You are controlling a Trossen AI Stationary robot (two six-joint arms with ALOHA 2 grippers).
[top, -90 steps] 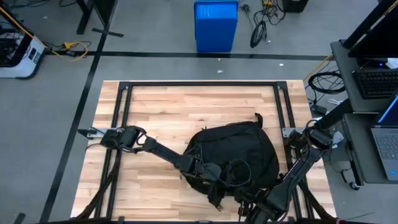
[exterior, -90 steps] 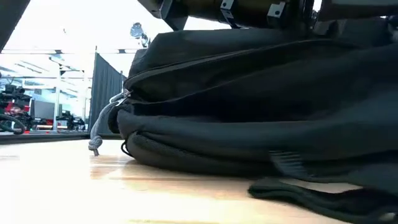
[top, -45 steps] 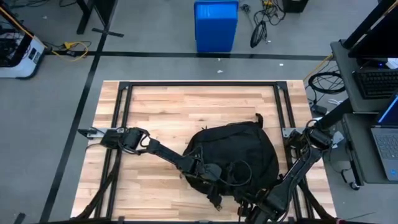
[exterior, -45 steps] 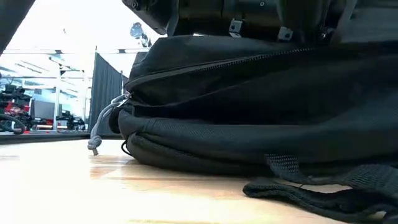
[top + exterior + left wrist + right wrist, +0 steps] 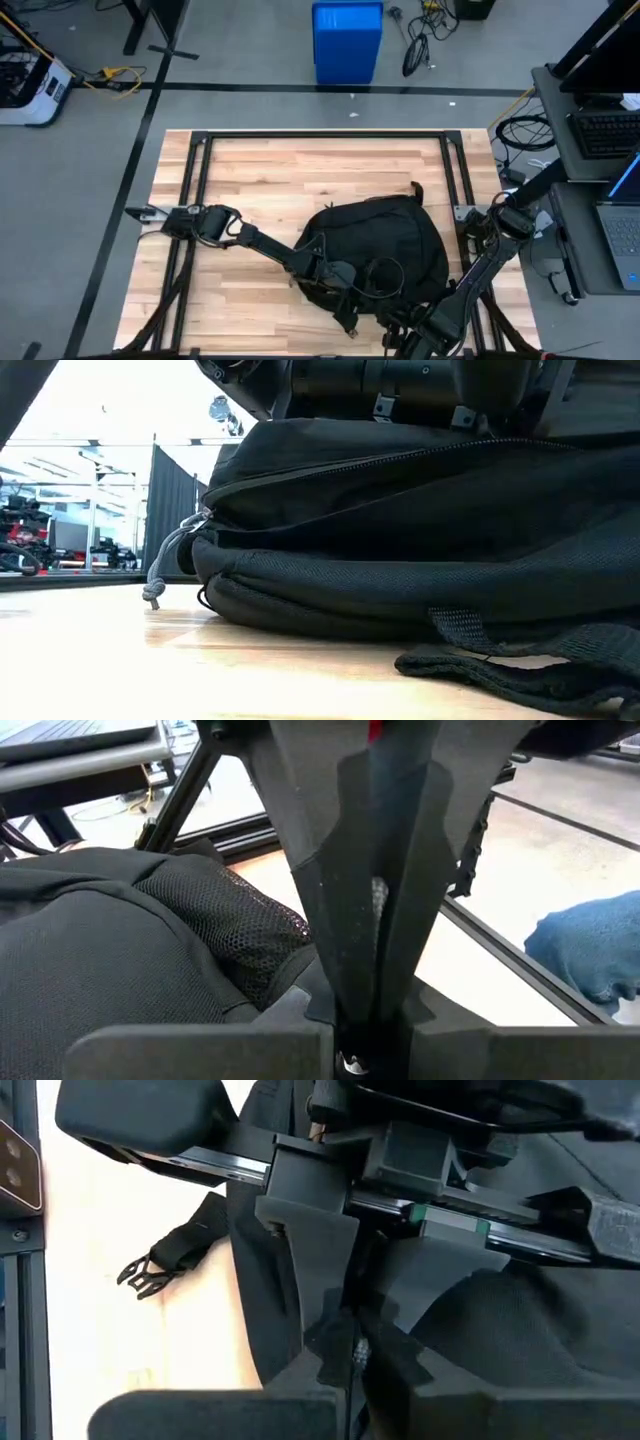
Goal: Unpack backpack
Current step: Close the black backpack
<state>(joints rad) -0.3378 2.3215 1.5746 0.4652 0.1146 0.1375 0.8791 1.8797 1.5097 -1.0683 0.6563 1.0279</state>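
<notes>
The black backpack [image 5: 375,250] lies flat on the wooden table, toward its near right part. A grey cord pull [image 5: 160,565] hangs from the zipper at one end. A strap [image 5: 520,670] trails on the wood beside it, and a buckled strap end [image 5: 160,1265] lies flat too. My left gripper [image 5: 345,277] reaches in from the left over the backpack's near part, shut on a small grey piece. My right gripper [image 5: 400,322] comes from the right along the near edge and is shut against the backpack close to the left gripper [image 5: 420,1180]. My left gripper pinches a small grey piece [image 5: 379,898] between its two fingers, just above the backpack's fabric; it looks like a zipper pull. The fingers themselves hide the rest of the contact. My right gripper is shut on a small silvery piece and dark fabric [image 5: 357,1348] of the backpack at its near side. The backpack rests on the table.
Bare wood [image 5: 300,180] takes up the table's far half and its left part. A black frame [image 5: 320,135] runs around the top. A blue bin [image 5: 347,42] stands on the floor beyond the far edge. A desk with a laptop [image 5: 622,225] stands to the right.
In the low view the left gripper's body has come down a little onto the backpack's top. The zipper line there has sagged flatter, and the strap on the wood has shifted slightly. The backpack itself stays where it was.
</notes>
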